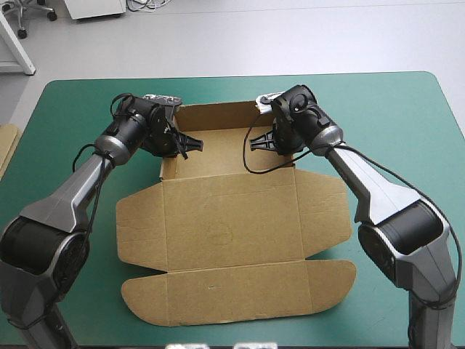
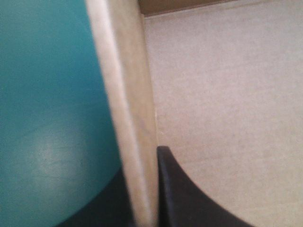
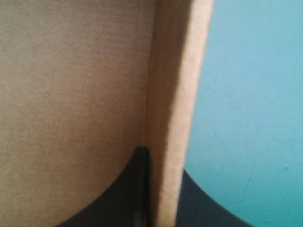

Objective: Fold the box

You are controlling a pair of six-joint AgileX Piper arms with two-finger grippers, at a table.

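Brown box (image 1: 232, 225) lies at the middle of the teal-green worktop (image 1: 407, 123), near flaps flat, far walls raised. The left tool (image 1: 187, 145) pinches the far left wall, the board edge clamped between its black fingers (image 2: 189, 198). The right tool (image 1: 263, 143) grips the far right wall likewise. More board (image 1: 6, 149) lies at the worktop's left edge.

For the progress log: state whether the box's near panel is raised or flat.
Flat. The box has its near panel spread on the teal-green cover; only its far walls stand.
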